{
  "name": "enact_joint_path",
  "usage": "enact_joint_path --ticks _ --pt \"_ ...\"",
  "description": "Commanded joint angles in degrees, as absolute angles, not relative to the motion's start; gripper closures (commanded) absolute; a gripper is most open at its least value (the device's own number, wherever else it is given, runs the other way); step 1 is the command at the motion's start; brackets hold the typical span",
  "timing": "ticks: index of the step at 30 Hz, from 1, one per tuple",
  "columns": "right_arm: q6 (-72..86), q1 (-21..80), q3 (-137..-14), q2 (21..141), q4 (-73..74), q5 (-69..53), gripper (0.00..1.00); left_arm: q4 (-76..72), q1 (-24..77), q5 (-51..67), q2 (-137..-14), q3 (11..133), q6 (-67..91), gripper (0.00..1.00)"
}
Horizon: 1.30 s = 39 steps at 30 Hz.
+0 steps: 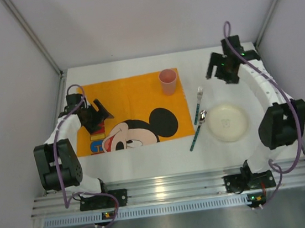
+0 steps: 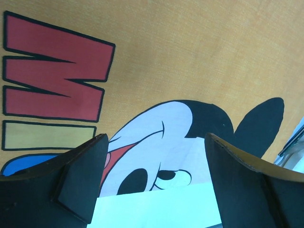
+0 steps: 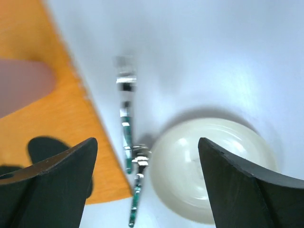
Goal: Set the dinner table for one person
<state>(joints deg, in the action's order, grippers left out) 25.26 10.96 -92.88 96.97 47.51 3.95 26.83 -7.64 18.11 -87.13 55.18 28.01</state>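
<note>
Evidently both arms are hovering empty.
Left end effector (image 2: 154, 142) is gaping over the mat (image 1: 134, 99); right end effector (image 3: 147, 140) is gaping toward off-mat plate (image 1: 227, 122), fork (image 1: 199, 105), spoon (image 1: 198, 130), probably choosing one.

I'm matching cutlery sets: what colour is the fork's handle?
Teal green, with a silver metal head. The fork shows best in the top external view.

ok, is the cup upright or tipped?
Upright. The cup stands on the placemat's far right corner, its round open rim facing the top camera.
</note>
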Motion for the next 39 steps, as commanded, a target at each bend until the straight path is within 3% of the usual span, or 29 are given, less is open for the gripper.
enact_joint_path --ticks 1,6,24,27,28,30,31,34,39 --pt "32.77 -1.54 -80.10 89.05 46.76 2.12 0.14 24.44 -5.46 18.19 -85.69 54.32 28.21 0.13" --pt "33.22 -14.05 -66.82 81.22 46.75 0.35 0.14 23.55 -2.64 18.19 -86.92 53.96 28.13 0.13" --pt "35.24 -17.84 -44.83 71.99 48.61 -1.67 0.22 24.79 -0.53 17.58 -87.80 55.46 26.89 0.13" --pt "35.33 -17.67 -42.11 72.51 45.36 -2.28 0.49 24.79 -0.44 18.02 -88.15 55.46 26.98 0.13" --pt "35.25 -17.67 -41.32 72.86 43.26 -2.37 0.62 24.70 -0.35 18.02 -88.42 55.55 26.98 0.13" --pt "34.81 -17.49 -39.47 72.69 41.40 -2.20 0.77 24.87 -0.27 18.37 -88.86 55.81 26.98 0.13" --pt "34.63 -17.58 -39.11 72.25 40.79 -1.68 0.92 25.05 -0.18 18.37 -89.03 56.16 26.90 0.13" --pt "33.32 -17.58 -39.46 71.72 40.52 -0.27 1.00 25.31 -0.18 18.37 -89.21 56.95 26.81 0.13" --pt "32.61 -17.58 -42.36 70.40 42.27 2.28 1.00 25.66 1.30 18.28 -89.47 57.74 26.89 0.13"
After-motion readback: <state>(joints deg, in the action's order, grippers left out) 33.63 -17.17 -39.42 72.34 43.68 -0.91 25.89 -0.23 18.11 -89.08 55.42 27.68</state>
